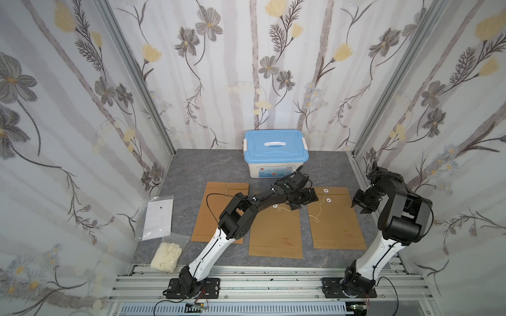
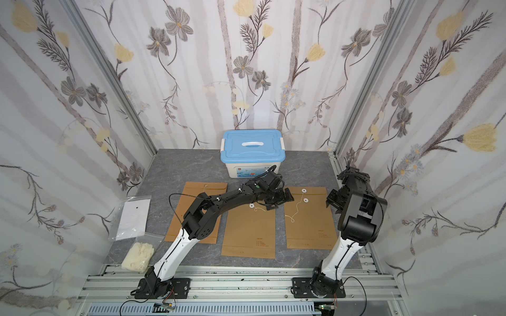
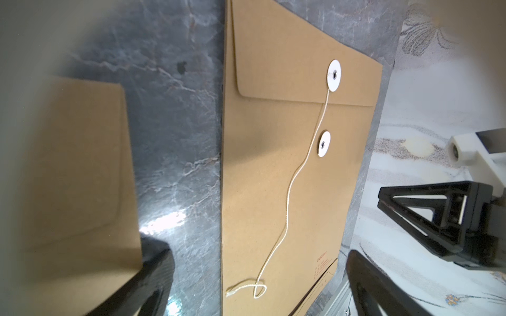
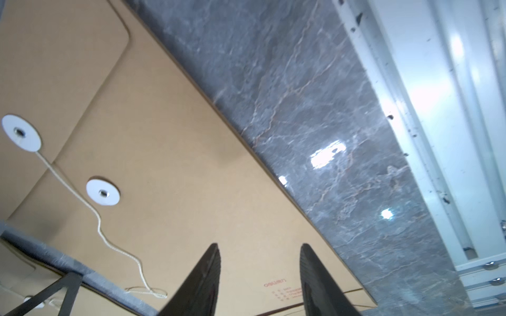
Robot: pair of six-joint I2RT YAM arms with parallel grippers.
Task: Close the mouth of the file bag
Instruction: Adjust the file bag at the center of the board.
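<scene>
The right file bag is lying flat on the table with its flap folded down. The string is trailing loose from the flap disc past the lower disc, so the mouth is not yet tied. The left gripper is hanging wide open and empty over the gap beside the middle file bag, probably waiting to steady the flap. The right gripper is hovering near the bag's outer edge, jaws parted, holding nothing, likely preparing to take the string.
</scene>
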